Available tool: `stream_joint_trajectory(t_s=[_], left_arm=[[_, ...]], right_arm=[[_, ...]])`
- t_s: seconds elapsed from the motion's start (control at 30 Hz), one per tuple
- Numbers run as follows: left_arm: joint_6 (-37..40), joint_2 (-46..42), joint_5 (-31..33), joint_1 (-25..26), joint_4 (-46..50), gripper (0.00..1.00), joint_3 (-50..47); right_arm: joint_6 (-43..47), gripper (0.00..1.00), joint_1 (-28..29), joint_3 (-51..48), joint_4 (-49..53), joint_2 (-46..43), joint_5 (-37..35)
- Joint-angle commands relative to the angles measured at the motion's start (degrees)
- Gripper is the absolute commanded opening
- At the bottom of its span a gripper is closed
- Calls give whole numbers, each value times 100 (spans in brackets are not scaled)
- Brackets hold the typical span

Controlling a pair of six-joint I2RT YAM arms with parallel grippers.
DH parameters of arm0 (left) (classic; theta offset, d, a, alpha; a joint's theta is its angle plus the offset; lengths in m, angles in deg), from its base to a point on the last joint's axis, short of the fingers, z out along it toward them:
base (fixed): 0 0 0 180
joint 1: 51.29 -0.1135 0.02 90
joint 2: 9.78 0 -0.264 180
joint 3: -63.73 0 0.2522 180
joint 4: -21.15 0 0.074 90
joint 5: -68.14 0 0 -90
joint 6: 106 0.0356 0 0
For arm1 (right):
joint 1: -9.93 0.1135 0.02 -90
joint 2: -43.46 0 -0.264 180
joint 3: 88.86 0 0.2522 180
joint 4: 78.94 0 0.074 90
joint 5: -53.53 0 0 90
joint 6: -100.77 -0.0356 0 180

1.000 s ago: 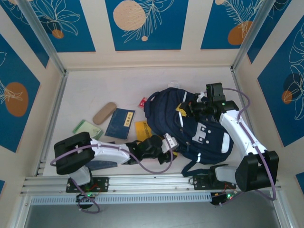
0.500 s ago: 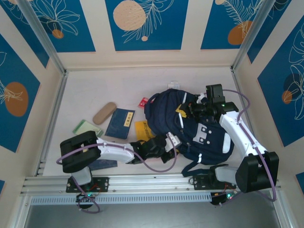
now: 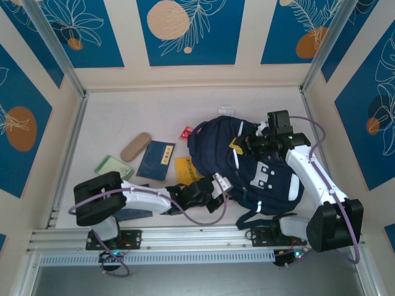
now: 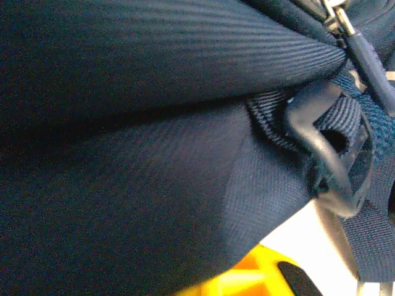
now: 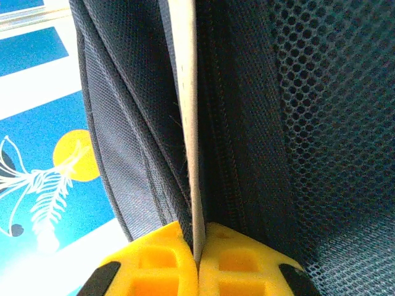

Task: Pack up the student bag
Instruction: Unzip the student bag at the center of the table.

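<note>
The student bag (image 3: 250, 163), dark navy with white stripes and grey patches, lies right of the table's middle. My left gripper (image 3: 218, 185) is at its lower left edge, shut on the navy fabric. In the left wrist view that fabric (image 4: 154, 154) drapes over the jaws, and one yellow finger (image 4: 256, 280) shows beneath it. A strap with a dark plastic buckle (image 4: 327, 166) hangs to the right. My right gripper (image 3: 245, 143) sits at the bag's top. Its yellow fingers (image 5: 154, 259) are pressed together on a thin pale strip (image 5: 188, 123) along the zipper edge.
Left of the bag lie a navy booklet with a yellow label (image 3: 156, 160), a tan oval case (image 3: 136, 146), a green item (image 3: 113, 166) and a yellow item (image 3: 184, 166). A small red item (image 3: 185, 132) and a white one (image 3: 225, 111) lie behind. Walls close in at the back and both sides.
My left gripper has closed from partly open onto the bag's lower left edge, and its arm has shifted slightly. The right gripper has kept its hold and place.
</note>
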State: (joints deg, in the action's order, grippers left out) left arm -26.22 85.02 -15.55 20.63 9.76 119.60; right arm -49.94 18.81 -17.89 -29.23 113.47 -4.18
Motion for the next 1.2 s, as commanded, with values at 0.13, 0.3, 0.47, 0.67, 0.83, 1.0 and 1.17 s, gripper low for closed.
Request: stream_joint_trajectory(t_s=[0.13, 0.3, 0.47, 0.67, 0.83, 1.0, 1.17], left_arm=[[-86, -518, 747, 31, 393, 0, -368], [-35, -686, 1130, 24, 806, 0, -387], [19, -1014, 1455, -84, 1193, 0, -457], [89, -1438, 1437, -312, 1855, 0, -458], [108, -1798, 1420, -365, 2442, 0, -473], [-34, -2251, 1299, -634, 2905, 0, -536], [-174, -2504, 708, -1101, 3250, 0, -410]], right_arm=[[591, 0, 46, 115, 778, -217, -175], [954, 0, 143, 227, 1006, -217, -380], [1639, 0, 419, 548, 1509, -90, -843], [2887, 0, 1282, 1461, 2736, 545, -2494], [3326, 0, 1995, 1783, 3021, 921, -3514], [3736, 0, 2484, 1956, 3067, 1184, -4067], [4193, 0, 2739, 2087, 3094, 1363, -4766]])
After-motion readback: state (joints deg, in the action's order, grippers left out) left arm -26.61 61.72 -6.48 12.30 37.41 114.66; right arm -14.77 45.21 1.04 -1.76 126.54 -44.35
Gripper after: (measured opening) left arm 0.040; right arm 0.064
